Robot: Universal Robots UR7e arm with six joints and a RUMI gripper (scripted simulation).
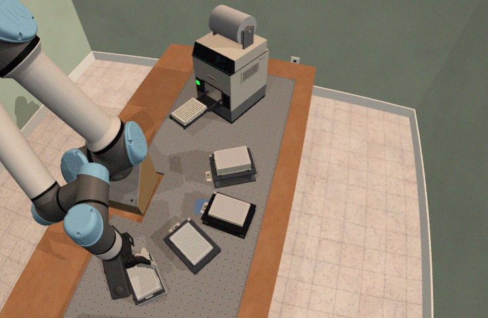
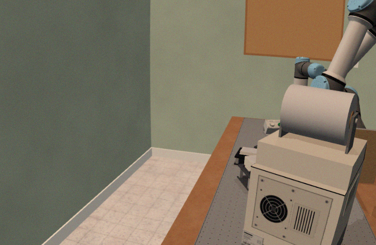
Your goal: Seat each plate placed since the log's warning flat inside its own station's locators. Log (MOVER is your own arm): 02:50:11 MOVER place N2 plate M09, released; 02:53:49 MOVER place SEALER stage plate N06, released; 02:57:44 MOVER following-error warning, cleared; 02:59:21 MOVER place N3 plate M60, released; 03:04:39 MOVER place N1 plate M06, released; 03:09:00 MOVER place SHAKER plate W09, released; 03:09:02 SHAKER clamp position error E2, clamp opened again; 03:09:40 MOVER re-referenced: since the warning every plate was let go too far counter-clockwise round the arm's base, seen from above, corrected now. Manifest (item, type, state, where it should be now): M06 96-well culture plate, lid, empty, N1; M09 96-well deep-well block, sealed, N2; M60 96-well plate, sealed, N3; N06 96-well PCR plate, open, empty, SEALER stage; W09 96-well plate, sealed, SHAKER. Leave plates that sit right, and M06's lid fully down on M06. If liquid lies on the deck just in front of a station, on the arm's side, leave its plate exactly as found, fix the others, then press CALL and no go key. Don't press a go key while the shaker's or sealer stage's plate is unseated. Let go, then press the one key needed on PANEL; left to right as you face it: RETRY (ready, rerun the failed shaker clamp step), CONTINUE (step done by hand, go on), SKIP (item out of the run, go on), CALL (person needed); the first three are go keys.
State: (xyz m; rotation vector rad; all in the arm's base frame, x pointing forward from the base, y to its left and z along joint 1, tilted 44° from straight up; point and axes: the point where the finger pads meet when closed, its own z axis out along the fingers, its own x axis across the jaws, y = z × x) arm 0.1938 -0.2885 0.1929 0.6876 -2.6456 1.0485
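Hovering at lower left with jaws spread wide and empty over the shaker plate [image 1: 144, 281], lining up to reseat it.

The deck mat [image 1: 267, 123] looks like matt grey metal, dotted with fine holes. The bench top [image 1: 290, 157] around it reads as smooth brown wood. At twelve o'clock the sealer [image 1: 248, 80] has a matt beige casing; the floor [image 1: 357, 202] shows pale mottled tile.
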